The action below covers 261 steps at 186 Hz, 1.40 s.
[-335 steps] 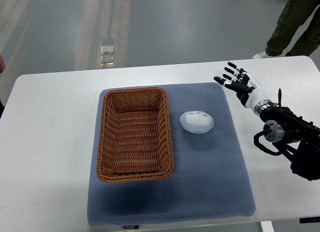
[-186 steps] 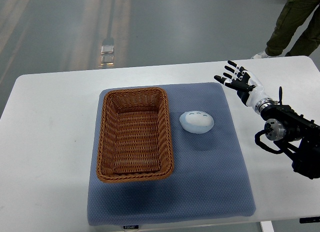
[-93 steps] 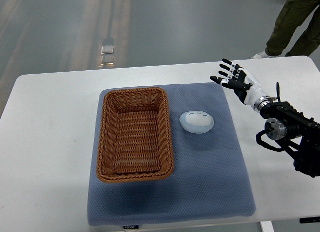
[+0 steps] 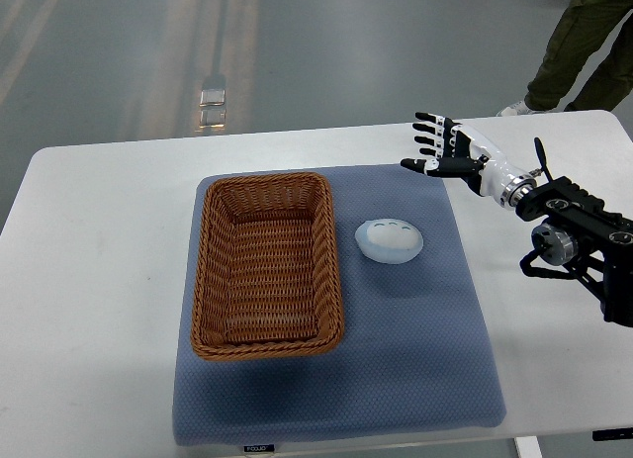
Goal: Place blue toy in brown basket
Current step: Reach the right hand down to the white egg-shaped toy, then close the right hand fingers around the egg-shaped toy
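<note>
A pale blue, egg-shaped toy (image 4: 389, 240) lies on the blue-grey mat (image 4: 415, 359), just right of the brown wicker basket (image 4: 267, 262). The basket holds nothing. My right hand (image 4: 435, 149) hovers over the mat's far right corner, up and to the right of the toy, fingers spread and holding nothing. Its black forearm (image 4: 569, 242) reaches in from the right edge. The left arm does not show.
The mat lies on a white table (image 4: 99, 280). A person's legs in olive trousers (image 4: 579, 43) stand beyond the table's far right corner. Grey floor lies behind.
My right hand has swung left and slightly farther from me, from beside the mat's right edge to above its far right corner. Toy and basket have not moved.
</note>
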Each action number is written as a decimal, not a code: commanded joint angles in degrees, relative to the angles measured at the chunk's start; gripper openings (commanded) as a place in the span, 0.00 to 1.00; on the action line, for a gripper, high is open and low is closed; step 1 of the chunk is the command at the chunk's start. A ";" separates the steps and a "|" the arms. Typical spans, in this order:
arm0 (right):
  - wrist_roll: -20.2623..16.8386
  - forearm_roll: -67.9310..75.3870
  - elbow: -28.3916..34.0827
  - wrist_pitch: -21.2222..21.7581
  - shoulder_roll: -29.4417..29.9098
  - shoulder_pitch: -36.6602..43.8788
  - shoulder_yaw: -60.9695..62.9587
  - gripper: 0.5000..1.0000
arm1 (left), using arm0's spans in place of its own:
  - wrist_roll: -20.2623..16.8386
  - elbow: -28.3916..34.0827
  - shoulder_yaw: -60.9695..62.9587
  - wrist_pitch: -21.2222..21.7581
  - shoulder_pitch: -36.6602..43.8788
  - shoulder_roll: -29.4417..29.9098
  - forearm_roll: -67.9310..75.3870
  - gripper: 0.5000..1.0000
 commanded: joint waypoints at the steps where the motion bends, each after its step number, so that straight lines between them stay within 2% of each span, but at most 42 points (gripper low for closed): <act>1: 0.08 -0.05 0.29 0.42 -1.22 2.83 -4.11 0.82 | 0.00 0.00 0.00 0.00 0.00 0.00 0.00 1.00; 39: 0.08 -1.54 3.55 4.55 -6.05 10.57 -15.36 0.82 | 0.00 0.08 0.09 0.00 0.00 0.00 0.00 1.00; 72: 1.92 -8.48 6.01 8.59 -9.31 17.60 -23.18 0.82 | 0.00 0.08 0.09 0.00 -0.09 0.00 0.00 1.00; 100: 3.77 -16.30 7.94 9.56 -10.10 23.31 -30.65 0.82 | -0.08 0.08 0.09 0.00 -0.09 0.00 0.00 1.00; 139: 4.39 -23.42 10.66 9.48 -9.83 29.73 -41.28 0.82 | 0.00 0.00 0.09 0.00 -0.44 0.00 0.00 1.00; 195: 4.47 -28.61 11.28 9.39 -7.46 30.43 -46.03 0.83 | 0.00 0.00 0.09 0.00 -0.62 0.00 0.00 1.00; 261: 4.30 -29.05 11.19 8.68 -6.14 28.85 -46.12 0.81 | 0.00 -0.27 0.26 0.09 -0.62 0.00 0.00 1.00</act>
